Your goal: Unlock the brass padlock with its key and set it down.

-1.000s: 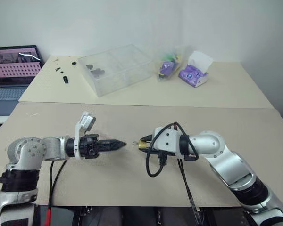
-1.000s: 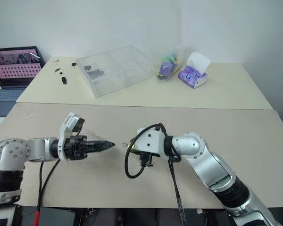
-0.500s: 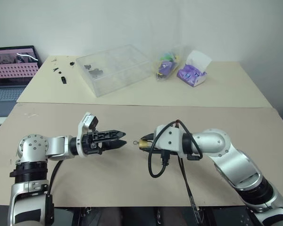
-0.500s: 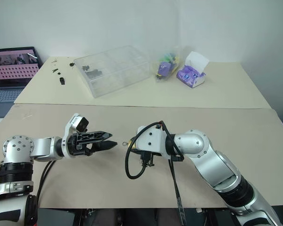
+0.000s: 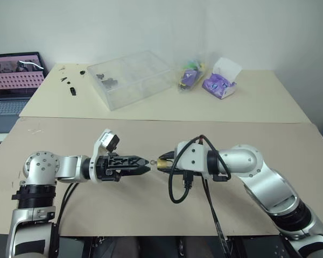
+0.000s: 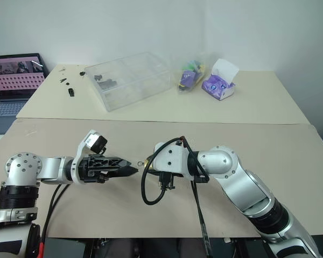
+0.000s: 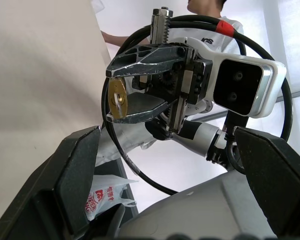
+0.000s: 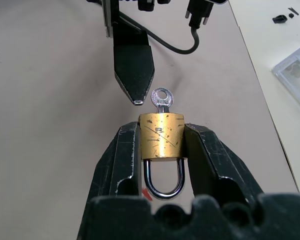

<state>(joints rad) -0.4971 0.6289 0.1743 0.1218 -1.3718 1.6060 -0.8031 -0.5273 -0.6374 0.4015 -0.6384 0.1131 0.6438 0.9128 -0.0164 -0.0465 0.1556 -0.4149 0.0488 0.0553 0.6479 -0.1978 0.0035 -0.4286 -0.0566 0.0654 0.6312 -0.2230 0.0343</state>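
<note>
The right gripper (image 8: 161,150) clamps the brass padlock (image 8: 161,135) by its sides (shackle pointing back toward the wrist). The key (image 8: 162,99) sticks straight out of it toward the left gripper (image 5: 146,165), whose spread fingers sit just beside the key's bow, in line with its long axis.

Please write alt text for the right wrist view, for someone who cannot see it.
The right hand grips a brass padlock by its sides, with a key sticking out of its end and the shackle pointing back toward the wrist. A black finger of the left hand sits just beside the key, above a tan table.
</note>
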